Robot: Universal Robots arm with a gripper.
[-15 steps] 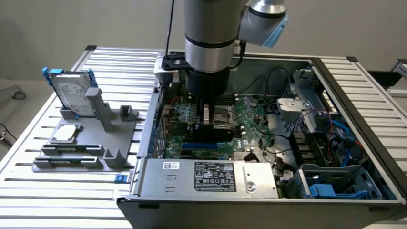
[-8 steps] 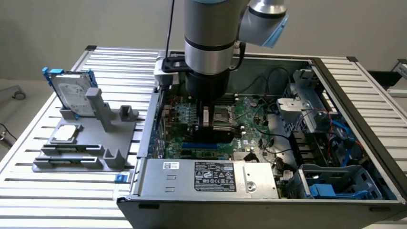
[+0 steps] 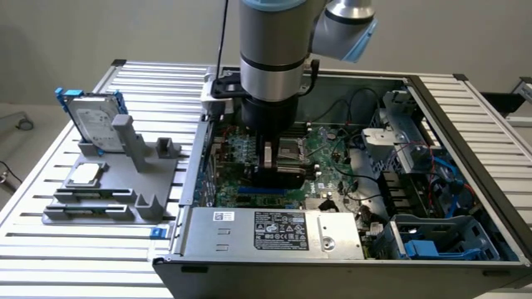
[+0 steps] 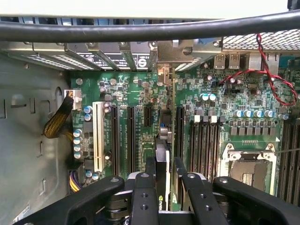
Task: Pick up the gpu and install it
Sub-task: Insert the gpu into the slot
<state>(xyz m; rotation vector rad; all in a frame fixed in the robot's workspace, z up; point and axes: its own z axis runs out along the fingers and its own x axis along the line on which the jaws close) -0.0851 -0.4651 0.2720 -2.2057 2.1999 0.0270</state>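
Install step, I judge: the gripper (image 4: 164, 171) pinches 1 gpu (image 4: 161, 152) edge-on above the motherboard (image 4: 140, 93) slots. The hard drive (image 3: 91, 118) sits at its 9 o'clock in the exterior view. Seating likely demands square alignment.

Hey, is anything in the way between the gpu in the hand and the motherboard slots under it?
Nothing visible does. The hand holds the gpu edge-on above the black expansion slots, which look bare. The red and black wires lie off to one side, toward the processor socket.
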